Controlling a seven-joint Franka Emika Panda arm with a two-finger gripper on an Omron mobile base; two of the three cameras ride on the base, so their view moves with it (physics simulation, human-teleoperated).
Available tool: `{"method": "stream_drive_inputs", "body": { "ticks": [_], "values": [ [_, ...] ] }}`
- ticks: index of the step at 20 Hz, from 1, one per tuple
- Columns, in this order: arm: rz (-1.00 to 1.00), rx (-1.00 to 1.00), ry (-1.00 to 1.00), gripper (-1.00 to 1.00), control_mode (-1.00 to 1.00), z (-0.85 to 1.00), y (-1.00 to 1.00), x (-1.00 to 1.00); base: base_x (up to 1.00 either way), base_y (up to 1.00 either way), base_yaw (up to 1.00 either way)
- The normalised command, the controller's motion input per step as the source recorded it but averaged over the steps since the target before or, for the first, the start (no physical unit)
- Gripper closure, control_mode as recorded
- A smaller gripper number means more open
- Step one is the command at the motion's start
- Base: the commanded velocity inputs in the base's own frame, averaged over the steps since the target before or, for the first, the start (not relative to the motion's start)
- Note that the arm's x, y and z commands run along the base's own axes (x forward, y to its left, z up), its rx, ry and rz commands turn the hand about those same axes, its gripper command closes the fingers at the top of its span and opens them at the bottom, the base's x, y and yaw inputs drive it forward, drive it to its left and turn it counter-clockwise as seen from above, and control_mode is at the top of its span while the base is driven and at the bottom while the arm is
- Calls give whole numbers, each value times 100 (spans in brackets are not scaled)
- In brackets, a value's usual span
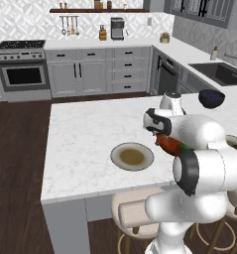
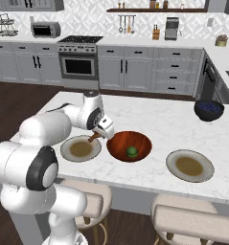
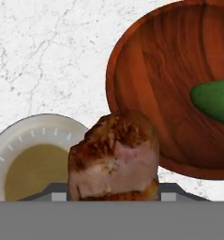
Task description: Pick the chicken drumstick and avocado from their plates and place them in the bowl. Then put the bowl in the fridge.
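the gripper (image 2: 99,134) hangs above the marble island, over the gap between the left plate (image 2: 80,148) and the wooden bowl (image 2: 129,145), its jaws closed on the chicken drumstick (image 3: 114,161). in the hand view the drumstick sits right at the bottom, browned on top with paler meat showing on its face, clear of both the plate (image 3: 33,154) behind it to the left and the bowl (image 3: 179,89) to the upper right. in the right base view a small brown piece of the drumstick (image 2: 93,138) shows just under the hand, beside the bowl's left rim and above the far edge of the plate. the avocado (image 2: 131,152) lies inside the bowl, near its middle; the hand view shows it as a green shape (image 3: 214,99) against the bowl's right side. the left plate is bare, its olive-brown centre open to view, and the left base view shows it (image 1: 132,156) on the counter beside the arm, with the bowl's red rim (image 1: 170,144) partly hidden behind the white arm. a second plate (image 2: 189,165) sits on the island to the right of the bowl, well apart from it. a dark blue bowl (image 2: 209,109) stands near the island's far right corner. behind the island run grey cabinets and an oven (image 2: 78,64).
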Motion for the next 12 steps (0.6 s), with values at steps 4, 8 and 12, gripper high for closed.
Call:
{"method": "stream_drive_inputs", "body": {
  "ticks": [4, 8, 12],
  "values": [
    [0, 0, 0, 100, -100, -5, -72, 2, 0, 0, 0],
    [0, 0, 8, 100, -100, -5, -63, 43, 0, 0, 0],
    [3, 1, 11, 100, -100, -3, -55, 48, 0, 0, 0]
  ]
}}
